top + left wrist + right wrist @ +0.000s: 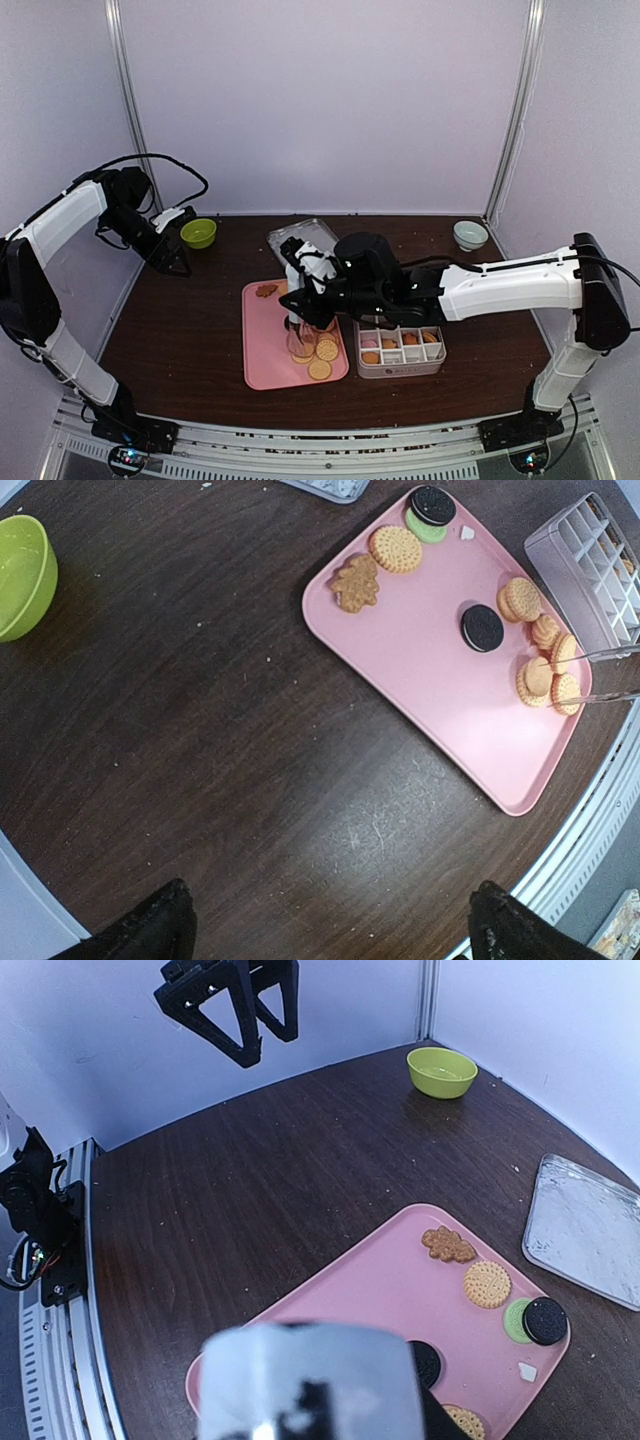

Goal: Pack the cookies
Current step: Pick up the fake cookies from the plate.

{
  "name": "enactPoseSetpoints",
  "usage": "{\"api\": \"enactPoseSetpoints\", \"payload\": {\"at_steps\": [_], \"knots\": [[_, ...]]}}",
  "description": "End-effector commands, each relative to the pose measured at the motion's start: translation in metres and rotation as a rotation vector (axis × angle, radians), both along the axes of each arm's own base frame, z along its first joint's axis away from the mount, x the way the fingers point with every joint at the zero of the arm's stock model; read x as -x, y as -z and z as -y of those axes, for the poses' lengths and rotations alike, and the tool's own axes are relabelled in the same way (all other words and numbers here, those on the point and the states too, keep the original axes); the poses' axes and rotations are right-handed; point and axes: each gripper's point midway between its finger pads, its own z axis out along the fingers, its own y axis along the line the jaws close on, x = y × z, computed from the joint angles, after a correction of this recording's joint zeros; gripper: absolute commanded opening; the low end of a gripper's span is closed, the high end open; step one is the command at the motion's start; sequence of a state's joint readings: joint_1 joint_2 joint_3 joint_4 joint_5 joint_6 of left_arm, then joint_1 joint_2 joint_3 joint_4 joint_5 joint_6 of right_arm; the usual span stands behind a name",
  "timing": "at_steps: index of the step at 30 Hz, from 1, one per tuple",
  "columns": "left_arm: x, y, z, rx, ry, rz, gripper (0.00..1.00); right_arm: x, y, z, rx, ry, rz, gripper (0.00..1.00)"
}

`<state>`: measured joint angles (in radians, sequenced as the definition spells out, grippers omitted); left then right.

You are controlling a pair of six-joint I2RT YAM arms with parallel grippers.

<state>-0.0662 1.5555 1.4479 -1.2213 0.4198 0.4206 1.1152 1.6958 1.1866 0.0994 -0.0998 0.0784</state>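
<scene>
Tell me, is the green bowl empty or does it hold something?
Empty. In the right wrist view the green bowl shows only its bare inside, with no cookie in it. What the left wrist view shows of it is bare too.

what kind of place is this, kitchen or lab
Likely a robot lab test cell, not a kitchen: plain walls on metal posts box in the table, two robot arms are mounted at its edge, cookies staged on a pink tray.
</scene>
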Motion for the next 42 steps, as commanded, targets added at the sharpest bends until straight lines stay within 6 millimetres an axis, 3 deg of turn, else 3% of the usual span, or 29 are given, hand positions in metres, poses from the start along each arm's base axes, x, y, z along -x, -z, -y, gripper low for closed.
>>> {"api": "enactPoseSetpoints", "payload": {"at_steps": [1, 13, 18, 25, 30, 34, 38, 42], "knots": [[-0.003, -0.012, 0.002, 0.010, 0.012, 0.055, 0.98, -0.005, -0.003, -0.006, -0.007, 0.024, 0.034, 0.39], [-0.005, -0.012, 0.001, 0.003, 0.011, 0.058, 0.98, 0.000, 0.022, -0.010, 0.049, 0.020, 0.043, 0.38], [-0.003, -0.011, 0.002, 0.006, 0.012, 0.052, 0.98, -0.003, 0.022, -0.007, 0.050, 0.043, 0.048, 0.34], [-0.001, -0.009, 0.002, 0.008, 0.013, 0.047, 0.98, -0.013, 0.001, -0.003, 0.014, 0.089, 0.071, 0.12], [-0.002, -0.009, 0.003, 0.011, 0.014, 0.045, 0.98, -0.019, -0.015, 0.001, -0.004, 0.110, 0.095, 0.02], [-0.002, -0.009, 0.003, 0.013, 0.015, 0.044, 0.98, -0.024, -0.042, 0.011, -0.041, 0.126, 0.115, 0.00], [-0.003, -0.010, 0.003, 0.013, 0.014, 0.048, 0.98, -0.023, -0.069, 0.038, -0.066, 0.125, 0.112, 0.00], [-0.004, -0.012, 0.004, 0.017, 0.016, 0.052, 0.98, -0.015, -0.073, 0.077, -0.041, 0.112, 0.077, 0.00]]}}
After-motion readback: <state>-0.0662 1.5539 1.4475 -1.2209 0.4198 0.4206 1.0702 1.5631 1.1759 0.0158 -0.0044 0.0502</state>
